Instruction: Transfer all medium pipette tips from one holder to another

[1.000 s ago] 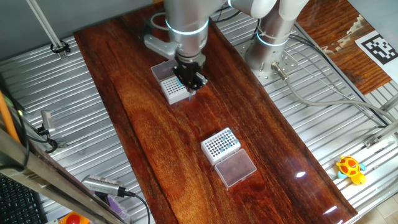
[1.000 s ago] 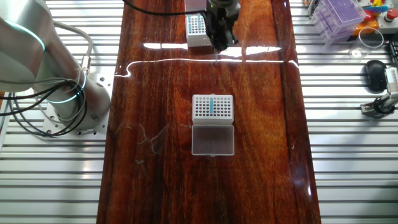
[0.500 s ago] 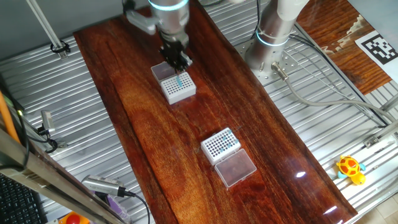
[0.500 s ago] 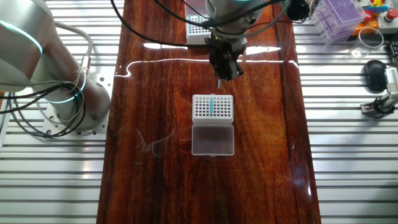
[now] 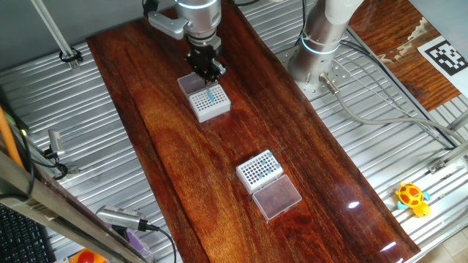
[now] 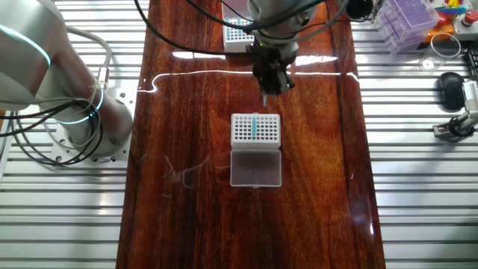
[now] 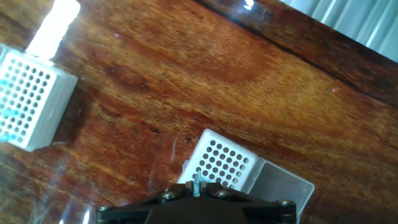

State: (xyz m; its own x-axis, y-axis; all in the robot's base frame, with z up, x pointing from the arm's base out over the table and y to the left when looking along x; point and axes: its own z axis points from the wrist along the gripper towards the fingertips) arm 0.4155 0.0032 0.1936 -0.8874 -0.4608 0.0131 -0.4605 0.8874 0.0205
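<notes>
Teal shows between the jaws: in the hand view a sliver of a medium pipette tip (image 7: 198,181) sits pinched at the very front of the gripper (image 7: 198,188), so the fingers are drawn in narrow and clamped on it. From the other fixed view a thin stem hangs below the gripper (image 6: 268,87), clear of everything, just short of the far edge of the white rack (image 6: 240,133) in the middle of the wooden table (image 6: 187,224). That rack already carries a single column of medium pipette tips (image 6: 254,127) down its centre, its clear lid (image 6: 255,167) folded open on the near side. The second rack (image 5: 257,172) lies well apart along the board; whether any tips are left in its dark holes is too small to tell. So this looks like the carry leg of one transfer, tip in hand and on its way to the rack with the teal column. The next move calls for lining the tip up over a free hole beside that column, keeping it upright, going straight down, and only then letting go; a slight tilt could catch the hole's rim. Against a second ago, the gripper in the other fixed view was up by the far rack and now hangs much closer to the central one. Against half a second ago, it has barely shifted.
</notes>
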